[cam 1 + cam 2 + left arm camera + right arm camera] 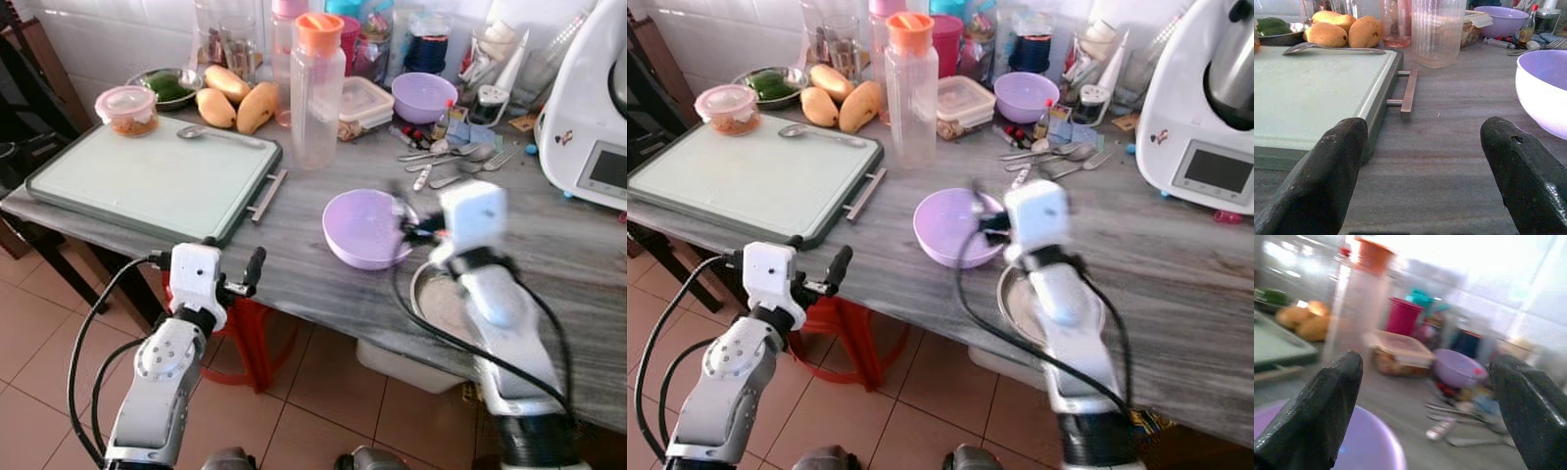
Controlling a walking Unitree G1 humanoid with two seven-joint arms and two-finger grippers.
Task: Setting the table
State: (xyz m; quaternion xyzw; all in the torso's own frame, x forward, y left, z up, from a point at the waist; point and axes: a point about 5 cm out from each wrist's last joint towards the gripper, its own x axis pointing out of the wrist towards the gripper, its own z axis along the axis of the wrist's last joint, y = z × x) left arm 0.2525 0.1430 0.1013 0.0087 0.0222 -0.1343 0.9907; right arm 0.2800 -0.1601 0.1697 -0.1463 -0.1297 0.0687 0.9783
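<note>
Black fingers of the right gripper [1420, 396] stand spread wide apart, empty, hovering over the near rim of the lilac bowl [364, 227] that sits close to the front edge of the grey stone counter [313, 284]. The step in hand looks like taking the metal plate by its rim. To do it well, one finger should drop inside the plate's rim and the other outside before closing, with the wrist kept level so the plate does not tip toward the edge. The plate [438, 297] lies just beside the bowl at the front edge, under the right forearm, so the arm wants drawing back to reach it.

The left gripper [1420, 161] is also spread and empty, held low at the front edge, pointing between the green-rimmed cutting board [147, 176] and the bowl. Farther back lie loose spoons and forks [456, 162], a second lilac bowl [423, 95], a tall clear bottle with an orange cap [316, 88], mangoes [235, 103] and a lidded tub [127, 110].

The right wrist view is smeared by motion, so how near the fingers are to the rim cannot be judged. The right wrist housing hides the bowl's right side and part of the plate. A white appliance [588, 117] is cut off at the right corner.
</note>
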